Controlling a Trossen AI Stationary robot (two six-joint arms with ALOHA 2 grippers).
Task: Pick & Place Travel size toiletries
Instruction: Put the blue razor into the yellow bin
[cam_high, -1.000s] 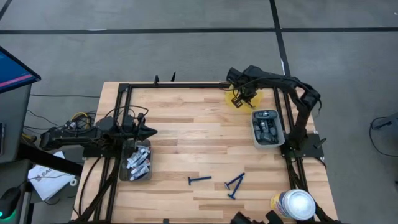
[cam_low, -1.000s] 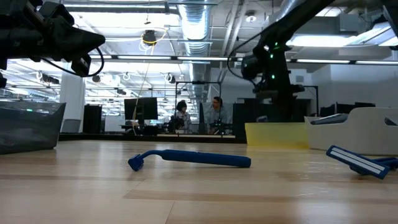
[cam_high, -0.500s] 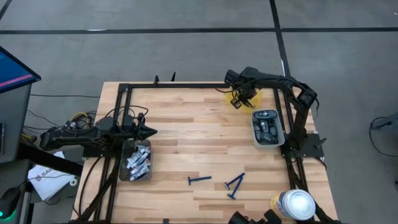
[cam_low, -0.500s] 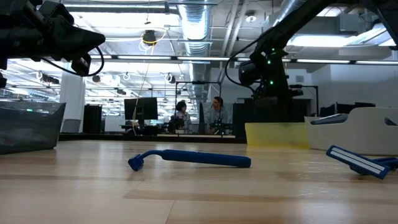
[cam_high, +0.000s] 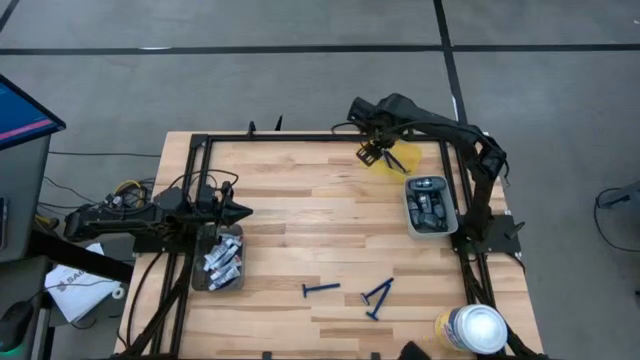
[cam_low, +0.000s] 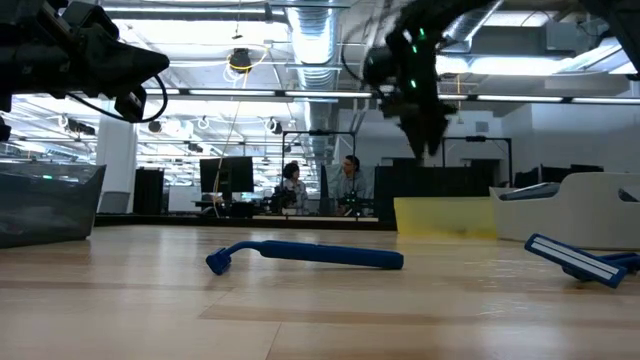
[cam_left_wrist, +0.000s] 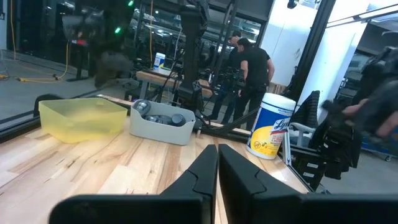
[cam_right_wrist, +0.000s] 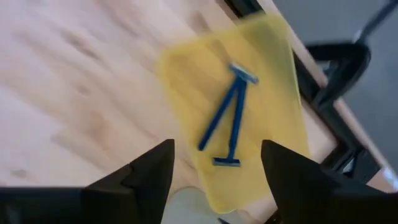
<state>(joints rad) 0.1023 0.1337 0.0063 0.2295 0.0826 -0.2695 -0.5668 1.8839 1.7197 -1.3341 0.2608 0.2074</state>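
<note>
My right gripper (cam_high: 371, 153) is open and empty, hovering over the left end of the yellow bin (cam_high: 402, 161) at the table's far right; it also shows in the low view (cam_low: 427, 140). Two dark-blue razors (cam_right_wrist: 226, 118) lie in that bin. Three more razors lie flat on the wood near the front: one alone (cam_high: 321, 290) and a crossed pair (cam_high: 378, 295). My left gripper (cam_high: 243, 211) is shut and empty above the clear bin of white-and-blue tubes (cam_high: 220, 258). Dark grey pods fill the grey bin (cam_high: 430, 205).
A large white-lidded canister (cam_high: 472, 328) stands at the near right corner. A black frame (cam_high: 300, 136) runs along the table's far, left and right edges. People stand in the room beyond the table (cam_low: 345, 180).
My right gripper has risen from just over the yellow bin and moved toward the table's left edge, tipping as it went. The razors on the table and the bins have stayed where they were.
</note>
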